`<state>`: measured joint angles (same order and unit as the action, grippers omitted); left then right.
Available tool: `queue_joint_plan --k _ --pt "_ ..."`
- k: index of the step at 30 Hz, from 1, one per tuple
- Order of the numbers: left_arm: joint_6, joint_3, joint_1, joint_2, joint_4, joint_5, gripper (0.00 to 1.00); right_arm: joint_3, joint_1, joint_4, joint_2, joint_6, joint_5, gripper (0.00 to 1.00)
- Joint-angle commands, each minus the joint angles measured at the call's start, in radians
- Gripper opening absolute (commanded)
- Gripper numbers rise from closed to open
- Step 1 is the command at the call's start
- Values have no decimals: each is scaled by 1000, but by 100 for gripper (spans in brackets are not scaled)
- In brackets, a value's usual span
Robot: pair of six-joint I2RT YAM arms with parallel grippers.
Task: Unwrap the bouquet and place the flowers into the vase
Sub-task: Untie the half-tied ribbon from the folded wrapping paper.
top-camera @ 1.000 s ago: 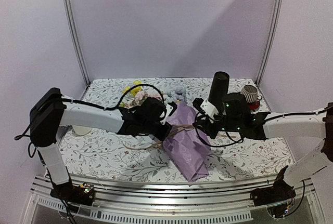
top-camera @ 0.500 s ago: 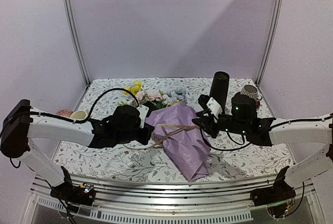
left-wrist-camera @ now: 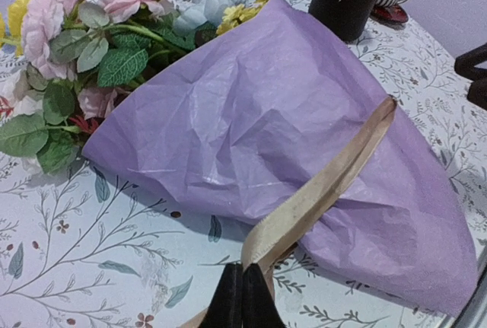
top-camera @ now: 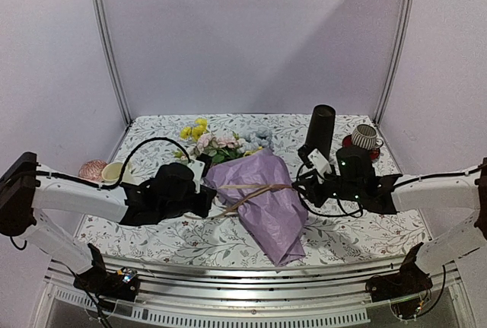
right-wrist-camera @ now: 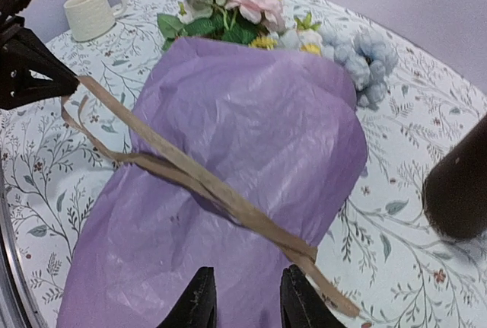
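The bouquet (top-camera: 262, 199) lies on the counter (top-camera: 152, 229) just left of the vase (top-camera: 320, 130). The left hand (left-wrist-camera: 242, 301) pinches the string (left-wrist-camera: 327, 183) taut away from the vase, probably to undo the tie. The right hand (right-wrist-camera: 243, 297), narrowly parted, hovers over the bouquet's vase side, likely to steady it.

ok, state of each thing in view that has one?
bouquet, lying on its side, paper wrapped around the flowers.
raffia string, lying across the wrap, one end drawn out leftward.
left pincer, shut on the raffia string.
right pincer, open over the wrap.
vase, upright, no flowers in it.
ribbed cup, upright.
mug, upright.
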<state>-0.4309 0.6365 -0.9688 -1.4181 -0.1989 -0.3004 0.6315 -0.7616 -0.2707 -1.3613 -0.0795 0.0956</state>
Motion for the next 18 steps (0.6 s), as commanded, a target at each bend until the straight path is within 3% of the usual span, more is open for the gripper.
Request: queue_joint_plan --k 1,3,7,8,10,12,18 --pt "-46 -41 -12 7 -11 -26 0 -32 9 172 70 113 -75 33" --pt "-57 -48 -12 5 -13 -24 0 -35 16 224 108 146 -6 49" --pt "-68 -51 -12 -4 -16 -23 0 -20 19 299 165 231 99 61" --pt "-70 -51 -12 -7 -16 -23 0 -19 19 312 175 257 96 68" --pt "-72 -47 -12 -8 -17 -21 0 -8 23 348 183 369 52 97" --pt "-75 -44 -13 -8 -20 -19 0 12 27 392 178 463 30 99" --pt "-64 -36 -13 -11 -19 -26 0 -66 27 299 151 544 197 99"
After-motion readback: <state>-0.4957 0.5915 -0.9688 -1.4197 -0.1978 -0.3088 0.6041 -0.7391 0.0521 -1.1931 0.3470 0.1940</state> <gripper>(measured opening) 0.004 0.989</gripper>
